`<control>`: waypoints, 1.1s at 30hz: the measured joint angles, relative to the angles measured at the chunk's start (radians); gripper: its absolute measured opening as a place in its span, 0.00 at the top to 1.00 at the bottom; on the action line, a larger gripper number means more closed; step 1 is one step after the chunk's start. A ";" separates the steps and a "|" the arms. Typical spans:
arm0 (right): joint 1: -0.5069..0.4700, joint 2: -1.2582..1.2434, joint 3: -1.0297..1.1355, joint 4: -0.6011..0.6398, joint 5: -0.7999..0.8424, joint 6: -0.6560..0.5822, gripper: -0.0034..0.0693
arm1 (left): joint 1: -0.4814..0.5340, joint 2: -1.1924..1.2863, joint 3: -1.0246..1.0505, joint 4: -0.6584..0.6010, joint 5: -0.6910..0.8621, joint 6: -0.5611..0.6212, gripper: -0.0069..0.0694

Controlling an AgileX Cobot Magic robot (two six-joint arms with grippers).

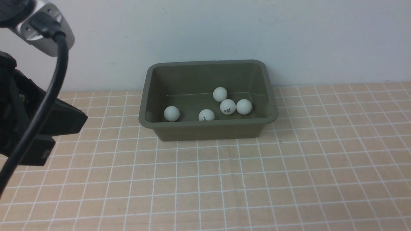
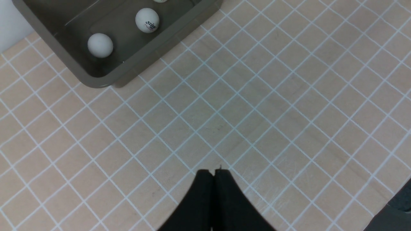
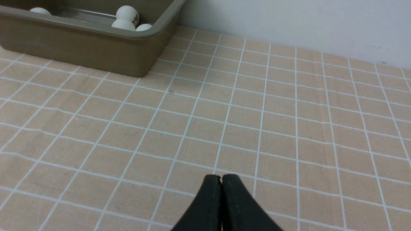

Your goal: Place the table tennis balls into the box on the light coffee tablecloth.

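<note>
The olive grey-green box (image 1: 208,124) stands on the light coffee tablecloth (image 1: 224,179) close to the back wall. Several white table tennis balls lie inside it, one (image 1: 171,113) apart at its left and a cluster (image 1: 228,106) toward its right. Three balls (image 2: 100,45) show in the box (image 2: 96,81) in the left wrist view. My left gripper (image 2: 214,171) is shut and empty over bare cloth, short of the box's corner. In the right wrist view my right gripper (image 3: 221,177) is also shut and empty, held above the cloth, well away from the box (image 3: 80,51).
A white wall (image 1: 224,29) rises right behind the box. My left arm's black body and cable (image 1: 48,96) fill the front view's left edge. A dark grey part (image 2: 395,211) shows in the left wrist view's corner.
</note>
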 joint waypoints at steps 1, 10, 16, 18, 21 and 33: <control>0.000 0.000 0.000 0.000 0.001 0.000 0.97 | 0.000 0.000 0.000 0.000 0.000 0.000 1.00; 0.000 0.000 0.000 0.000 0.005 0.002 0.97 | 0.000 0.000 0.000 -0.001 0.000 0.000 1.00; 0.000 0.000 0.000 0.000 0.005 0.003 0.97 | 0.000 0.000 0.000 -0.057 0.001 0.000 1.00; 0.000 0.000 0.000 0.000 0.005 0.003 0.97 | 0.000 0.000 0.000 -0.087 0.001 0.000 1.00; 0.000 0.000 0.000 0.000 0.005 0.003 0.97 | 0.000 0.000 0.000 -0.128 -0.002 0.000 1.00; 0.000 -0.002 0.000 0.000 0.005 0.003 0.97 | 0.000 0.000 0.000 -0.160 -0.024 0.008 1.00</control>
